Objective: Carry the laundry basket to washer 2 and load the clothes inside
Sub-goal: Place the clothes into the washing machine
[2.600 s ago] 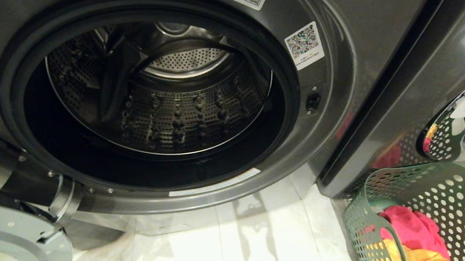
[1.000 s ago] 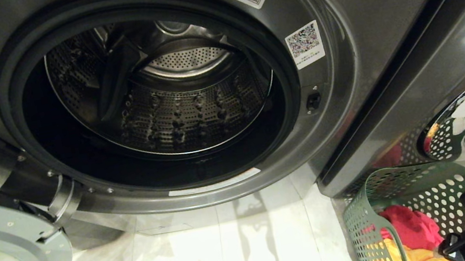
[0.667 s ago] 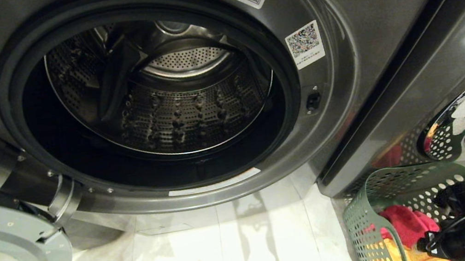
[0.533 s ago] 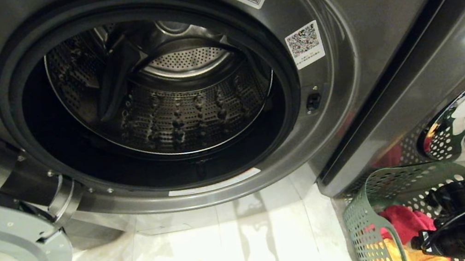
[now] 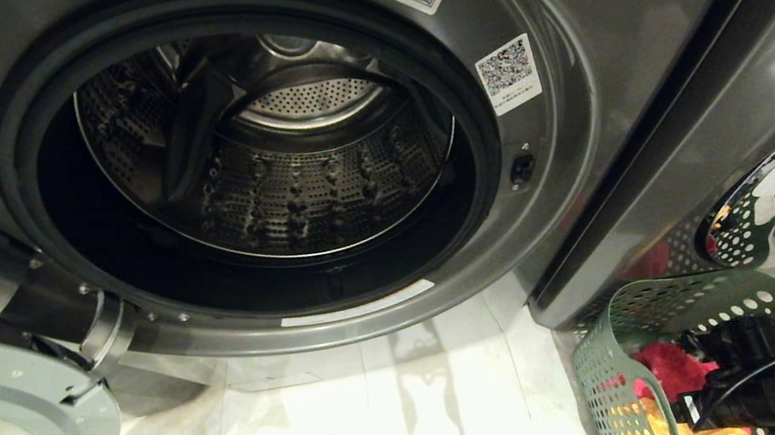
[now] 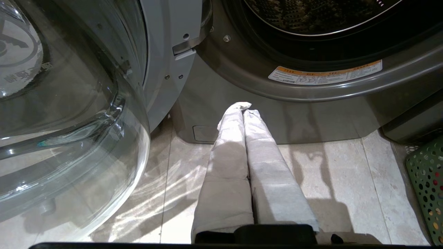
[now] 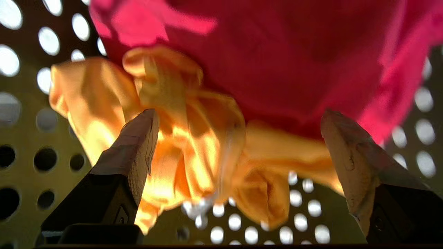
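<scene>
Dark green, the laundry basket [image 5: 603,378] stood on pale floor tiles [image 5: 358,424] beside the washer [image 5: 577,141], whose door [image 6: 69,114] hung open. The right gripper [image 7: 238,131] gaped wide over yellow and pink clothes [image 7: 214,114]. The left gripper [image 6: 244,109] stayed clenched, empty. A QR sticker [image 5: 506,74] sat by the drum opening.

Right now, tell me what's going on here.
The right gripper is inside the dark green perforated plastic laundry basket, fingers spread wide around the bright yellow garment, with the pink-red garment beside it. Nothing is gripped yet. The dark grey front-loading washer stands open, drum empty. The left gripper hangs shut near the washer's base.
</scene>
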